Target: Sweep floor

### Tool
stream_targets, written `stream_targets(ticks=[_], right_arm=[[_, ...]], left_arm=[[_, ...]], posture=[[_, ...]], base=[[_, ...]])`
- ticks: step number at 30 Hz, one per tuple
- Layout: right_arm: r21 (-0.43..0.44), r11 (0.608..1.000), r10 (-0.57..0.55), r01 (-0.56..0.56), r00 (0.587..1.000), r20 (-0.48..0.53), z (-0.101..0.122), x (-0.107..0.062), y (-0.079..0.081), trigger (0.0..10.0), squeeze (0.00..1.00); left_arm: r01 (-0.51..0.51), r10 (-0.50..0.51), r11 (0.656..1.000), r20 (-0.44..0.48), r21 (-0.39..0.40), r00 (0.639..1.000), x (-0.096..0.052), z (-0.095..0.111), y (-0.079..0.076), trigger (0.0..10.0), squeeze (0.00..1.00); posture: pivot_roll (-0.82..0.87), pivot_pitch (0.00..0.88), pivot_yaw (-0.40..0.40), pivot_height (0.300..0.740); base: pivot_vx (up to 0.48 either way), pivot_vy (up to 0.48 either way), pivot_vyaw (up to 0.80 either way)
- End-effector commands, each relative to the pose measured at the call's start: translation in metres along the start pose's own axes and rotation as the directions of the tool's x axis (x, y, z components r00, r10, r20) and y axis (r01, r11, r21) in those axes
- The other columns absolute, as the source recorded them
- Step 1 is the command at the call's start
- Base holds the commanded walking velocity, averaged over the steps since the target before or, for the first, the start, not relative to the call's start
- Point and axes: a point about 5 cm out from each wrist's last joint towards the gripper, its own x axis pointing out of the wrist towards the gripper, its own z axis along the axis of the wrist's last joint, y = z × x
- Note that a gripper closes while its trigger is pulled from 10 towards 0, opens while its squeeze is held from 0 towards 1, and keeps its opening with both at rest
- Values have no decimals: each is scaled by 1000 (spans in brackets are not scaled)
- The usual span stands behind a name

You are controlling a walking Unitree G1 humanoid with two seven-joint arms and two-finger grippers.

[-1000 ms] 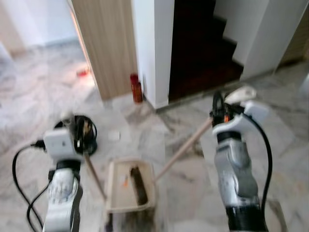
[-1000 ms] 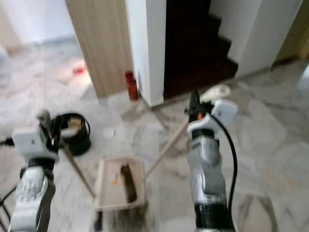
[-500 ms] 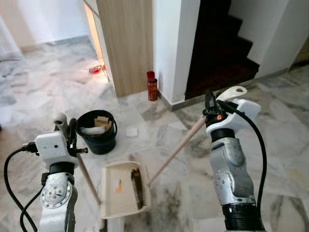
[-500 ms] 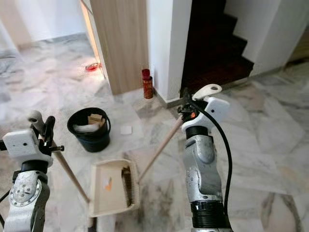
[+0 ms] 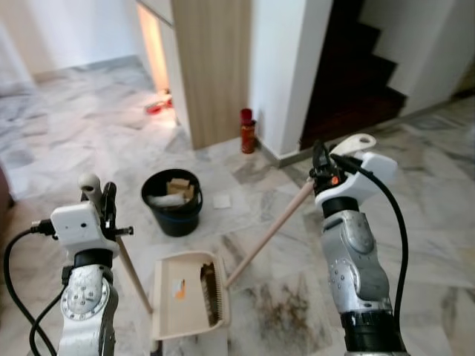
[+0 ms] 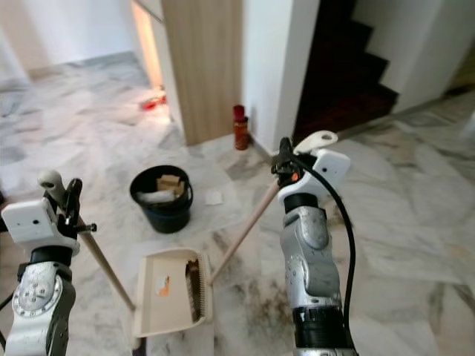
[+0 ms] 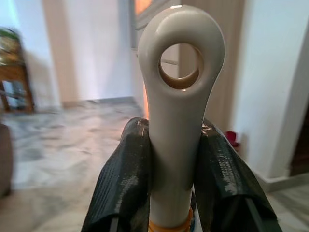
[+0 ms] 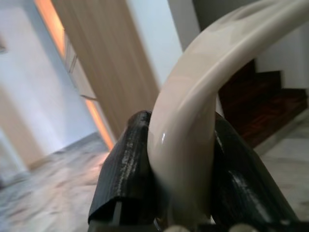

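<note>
A cream dustpan (image 5: 185,295) lies on the marble floor in front of me, with an orange scrap (image 5: 178,291) in it. Its wooden pole (image 5: 130,266) rises to my right gripper, shut on the pole's white handle (image 7: 178,111). The broom's dark bristles (image 5: 209,291) rest at the dustpan's left edge. The broom's wooden stick (image 5: 269,233) slants up to my left gripper, shut on the broom's white handle (image 8: 203,96). A dark dirty patch (image 5: 286,308) marks the floor right of the dustpan.
A black bucket (image 5: 173,204) holding rubbish stands beyond the dustpan, a white scrap (image 5: 221,201) beside it. A red can (image 5: 246,132) stands at the foot of a wooden panel (image 5: 211,67) and white pillar (image 5: 289,67). Dark stairs (image 5: 356,81) rise at the back right.
The camera has shifted, so the whole scene slid right and sharpened. Both grippers keep their hold on the handles; the broom head stays at the dustpan's left edge.
</note>
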Motion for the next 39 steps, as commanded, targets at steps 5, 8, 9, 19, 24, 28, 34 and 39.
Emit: stream_targets(ticks=[5, 8, 9, 19, 24, 28, 34, 39], right_arm=[[53, 998, 43, -46, 998, 53, 11, 6, 16, 10000, 0], [49, 998, 39, -42, 998, 57, 11, 7, 16, 10000, 0], [49, 998, 39, -42, 998, 57, 11, 7, 16, 10000, 0], [61, 997, 34, -37, 998, 55, 9, 5, 18, 10000, 0], [67, 997, 41, -44, 998, 48, 7, 5, 21, 10000, 0], [77, 996, 44, -47, 998, 40, 3, 2, 24, 10000, 0], [27, 997, 72, -74, 995, 68, 5, 3, 31, 10000, 0], [31, 996, 84, -86, 995, 59, 1, 3, 36, 10000, 0]], left_arm=[[-16, 17, 1000, 64, -20, 998, 8, 13, 0, 10000, 0], [-12, 13, 1000, 70, -22, 997, 9, 14, -2, 10000, 0], [-12, 13, 1000, 70, -22, 997, 9, 14, -2, 10000, 0], [-12, 13, 1000, 79, -17, 997, 10, 17, 0, 10000, 0], [-9, 10, 1000, 73, -17, 997, 9, 16, -1, 10000, 0], [-8, 10, 1000, 73, -22, 997, 9, 17, -2, 10000, 0], [54, -53, 998, 52, -17, 997, 9, 13, -8, 10000, 0], [77, -75, 996, 38, -54, 996, 11, 9, -14, 10000, 0]], posture=[[91, 0, 28, 740], [95, 0, 29, 740], [95, 0, 29, 740], [104, 0, 35, 740], [114, 0, 36, 740], [124, 0, 36, 740], [136, 0, 35, 740], [140, 0, 30, 740]], base=[[0, 480, -480], [0, 480, 0], [0, 480, 0], [0, 480, 0], [0, 480, 0], [0, 480, 0], [0, 187, 0], [0, 0, 0]])
